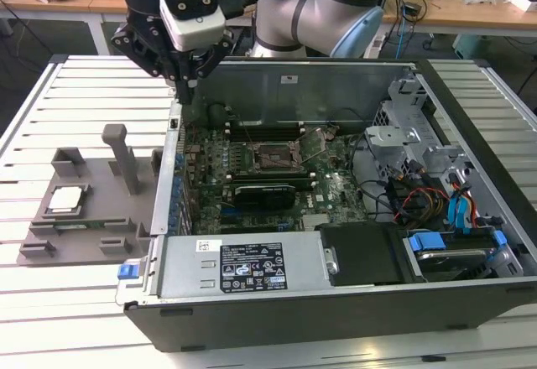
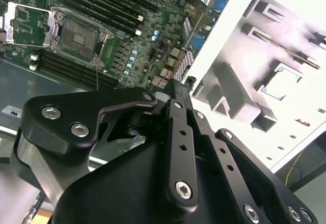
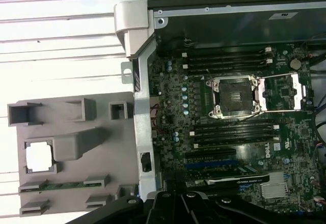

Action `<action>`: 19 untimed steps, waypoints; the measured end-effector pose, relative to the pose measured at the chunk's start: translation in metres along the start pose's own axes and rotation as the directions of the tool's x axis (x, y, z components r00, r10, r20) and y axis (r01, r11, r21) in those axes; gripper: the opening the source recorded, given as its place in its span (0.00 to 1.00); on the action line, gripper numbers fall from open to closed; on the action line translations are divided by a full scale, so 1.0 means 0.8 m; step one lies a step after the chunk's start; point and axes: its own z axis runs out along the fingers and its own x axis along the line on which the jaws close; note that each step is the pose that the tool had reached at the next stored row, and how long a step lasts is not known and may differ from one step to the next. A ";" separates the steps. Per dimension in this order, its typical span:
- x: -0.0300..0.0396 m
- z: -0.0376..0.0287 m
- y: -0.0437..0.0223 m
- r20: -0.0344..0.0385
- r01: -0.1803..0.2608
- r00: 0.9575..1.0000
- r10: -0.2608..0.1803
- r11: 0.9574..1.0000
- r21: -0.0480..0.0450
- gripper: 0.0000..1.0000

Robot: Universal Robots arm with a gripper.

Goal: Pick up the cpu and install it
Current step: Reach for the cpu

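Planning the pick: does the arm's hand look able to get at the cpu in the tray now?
Probably yes: the cpu lies uncovered in the grey tray, open from above. The hand hangs over the case wall beside it; only the tray's upright post stands between them.

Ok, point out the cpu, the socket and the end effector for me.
cpu [image 1: 67,199]: exterior view, middle of its silvery top.
socket [image 1: 273,161]: exterior view, centre of its open frame.
end effector [image 1: 185,90]: exterior view, its lower tip.

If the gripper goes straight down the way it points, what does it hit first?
The gripper likely meets the computer case's wall beside the tray, or the motherboard just inside; depth unclear.
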 end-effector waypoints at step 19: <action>0.0316 -0.0008 -0.0024 0.000 0.000 1.000 0.000 1.000 0.000 0.11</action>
